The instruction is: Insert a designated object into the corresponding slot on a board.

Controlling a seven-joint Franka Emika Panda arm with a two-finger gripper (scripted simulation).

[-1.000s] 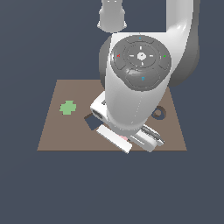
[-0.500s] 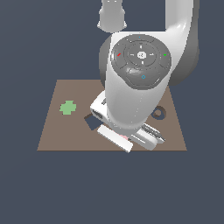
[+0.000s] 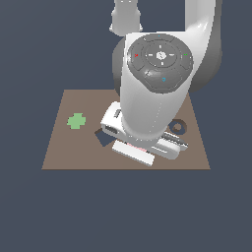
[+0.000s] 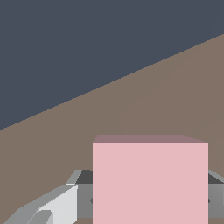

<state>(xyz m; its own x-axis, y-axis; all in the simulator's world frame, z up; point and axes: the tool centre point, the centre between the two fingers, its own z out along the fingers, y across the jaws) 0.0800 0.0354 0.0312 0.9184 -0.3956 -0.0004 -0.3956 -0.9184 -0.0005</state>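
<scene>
The claw (image 4: 148, 205) is clenched on the pink tile (image 4: 150, 181), which sits between its fingers just above the board (image 3: 64, 147). The slot (image 3: 102, 138) beside the claw lies partly hidden and apparently unfilled; insertion remains.

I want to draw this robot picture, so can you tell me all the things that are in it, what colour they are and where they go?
board: one, brown, flat under the arm.
green cross-shaped piece: one, green, on the board toward the exterior view's left.
slot: one, dark blue-grey, only a corner shows beside the arm.
round ring: one, dark, on the board toward the exterior view's right.
pink tile: one, light pink, between the gripper's fingers in the wrist view; only a sliver peeks out under the arm in the exterior view.
gripper: one, grey and white, fingers on either side of the tile.
arm: one, white and grey, over the board's middle.
</scene>
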